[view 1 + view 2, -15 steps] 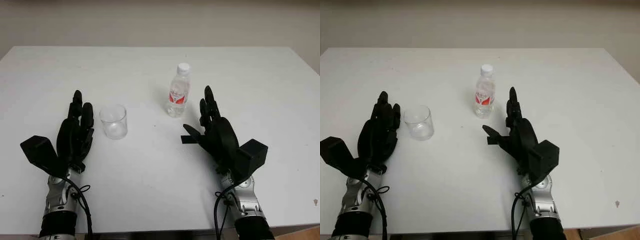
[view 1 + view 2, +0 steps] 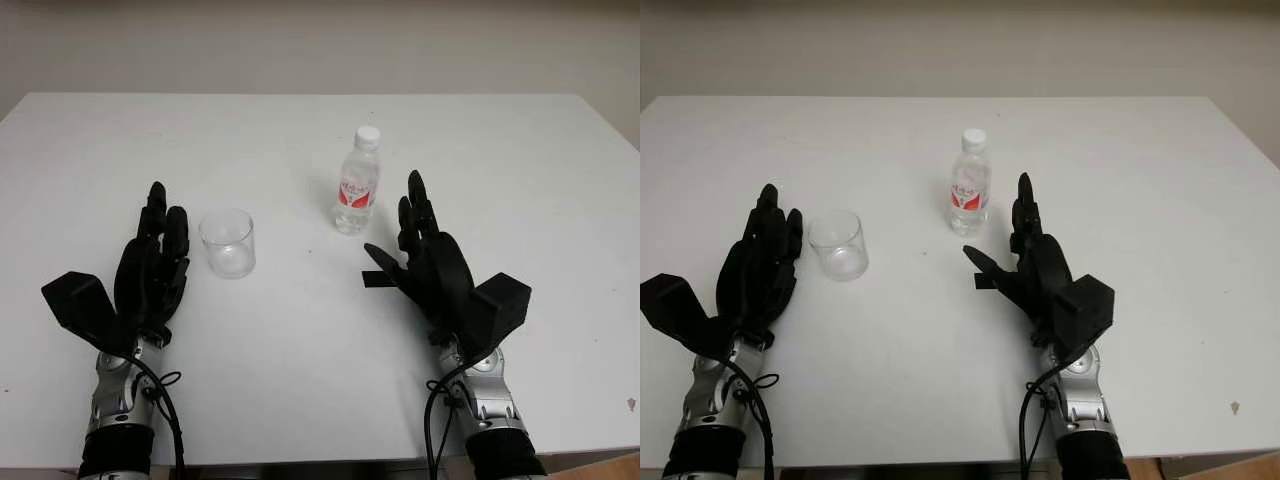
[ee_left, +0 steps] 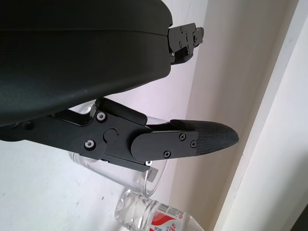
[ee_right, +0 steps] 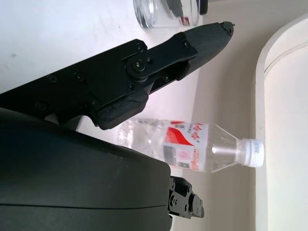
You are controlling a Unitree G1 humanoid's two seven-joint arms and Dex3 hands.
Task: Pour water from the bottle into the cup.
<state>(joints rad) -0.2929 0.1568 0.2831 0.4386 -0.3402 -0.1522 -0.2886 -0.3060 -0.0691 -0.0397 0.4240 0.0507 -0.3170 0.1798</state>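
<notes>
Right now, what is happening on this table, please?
Nothing is being handled yet. A capped water bottle with a red label stands upright on the white table, and an empty clear cup stands apart from it. The right hand is open beside the bottle, not touching it. The left hand is open beside the cup, on the side away from the bottle. Pouring has not begun: the bottle is not yet grasped and its cap is on.
</notes>
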